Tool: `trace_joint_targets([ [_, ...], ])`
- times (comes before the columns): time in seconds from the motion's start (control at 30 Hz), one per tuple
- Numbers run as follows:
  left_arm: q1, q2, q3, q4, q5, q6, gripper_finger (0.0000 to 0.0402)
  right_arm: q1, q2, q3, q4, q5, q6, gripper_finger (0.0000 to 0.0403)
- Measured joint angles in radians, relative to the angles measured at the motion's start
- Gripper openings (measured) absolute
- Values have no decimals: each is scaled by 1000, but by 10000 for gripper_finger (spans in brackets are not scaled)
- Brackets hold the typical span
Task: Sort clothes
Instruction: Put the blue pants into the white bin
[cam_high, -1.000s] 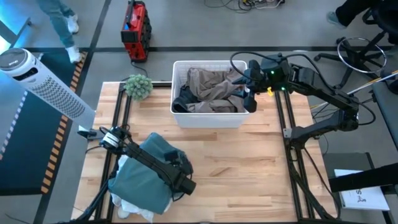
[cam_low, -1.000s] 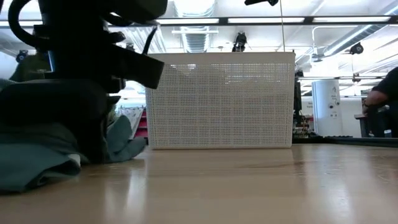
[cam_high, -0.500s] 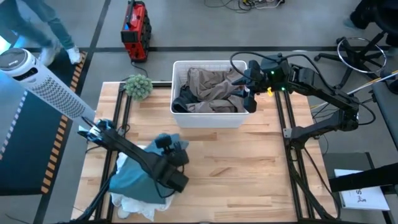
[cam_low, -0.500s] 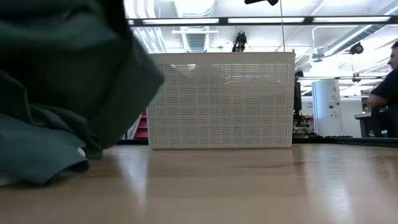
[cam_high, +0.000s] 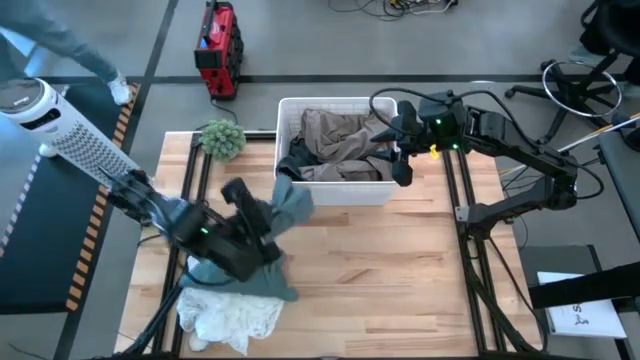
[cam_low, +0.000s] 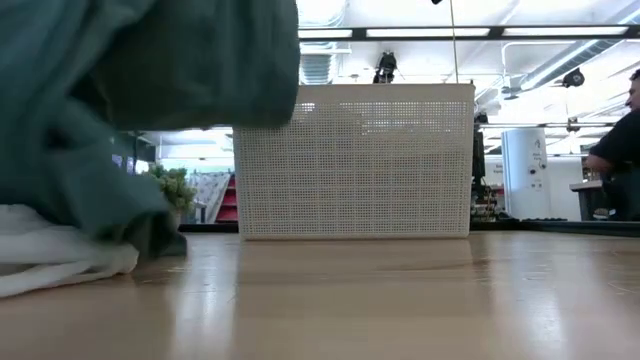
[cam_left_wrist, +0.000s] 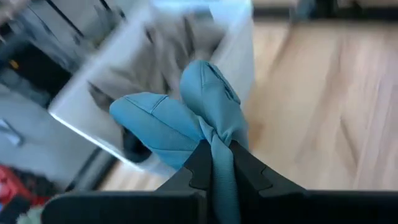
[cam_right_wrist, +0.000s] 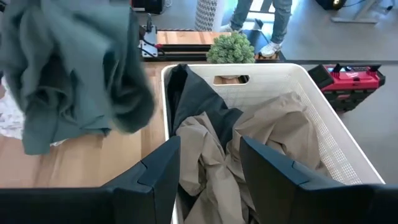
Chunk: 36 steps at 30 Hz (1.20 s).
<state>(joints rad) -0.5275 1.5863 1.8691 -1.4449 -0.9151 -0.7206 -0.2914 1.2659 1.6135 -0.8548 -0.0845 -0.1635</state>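
My left gripper (cam_high: 262, 222) is shut on the grey-green piece (cam_high: 285, 212), held up between the pile and the white bin (cam_high: 338, 192). The piece also shows in the low view (cam_low: 120, 100) and the right wrist view (cam_right_wrist: 68, 68). The white lacy piece (cam_high: 232, 320) lies on the table at the near left. The tan and dark grey piece (cam_high: 340, 140) lies in the bin. My right gripper (cam_right_wrist: 208, 168) is open and empty above the bin's right end (cam_high: 400, 150). The plaid shirt is not in view. My left gripper pinches a gathered fold of the grey-green piece (cam_left_wrist: 217, 146) between its two fingers (cam_left_wrist: 199, 165). A bunch of cloth bulges out beyond the fingertips toward the bin. The rest hangs slack below the gripper, and its lower end (cam_high: 265, 285) rests by the white lacy piece.
A small green spiky plant (cam_high: 222, 138) stands at the far left of the table, left of the bin. Bare wood (cam_high: 400, 270) lies in the middle and right of the table. People show beyond the table in the low view (cam_low: 615, 150) and the right wrist view.
My left gripper has risen from the pile and swung toward the far edge and the bin, carrying the grey-green piece. The piece's upper part is lifted up and its tail trails on the table. The white lacy piece under it now shows.
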Motion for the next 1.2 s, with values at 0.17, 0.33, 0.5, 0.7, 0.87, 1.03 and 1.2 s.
trace_joint_targets([
  [0.17,30,-94,1,184,-127,207,11,22,0,0,0,0,10,151],
  [0.33,90,-164,1,433,-135,488,11,59,-2,0,4,2,23,143],
  [0.5,120,-202,1,585,-97,666,11,120,-4,0,-1,2,49,143],
  [0.7,119,-235,2,615,-94,718,11,238,-14,-11,-16,11,83,170],
  [0.87,114,-242,2,607,-90,719,11,401,-17,-181,78,149,110,187],
  [1.03,114,-244,2,601,-89,727,11,553,-40,-494,451,221,170,190],
  [1.2,114,-244,2,591,-89,727,11,671,-4,-799,1015,365,216,190],
])
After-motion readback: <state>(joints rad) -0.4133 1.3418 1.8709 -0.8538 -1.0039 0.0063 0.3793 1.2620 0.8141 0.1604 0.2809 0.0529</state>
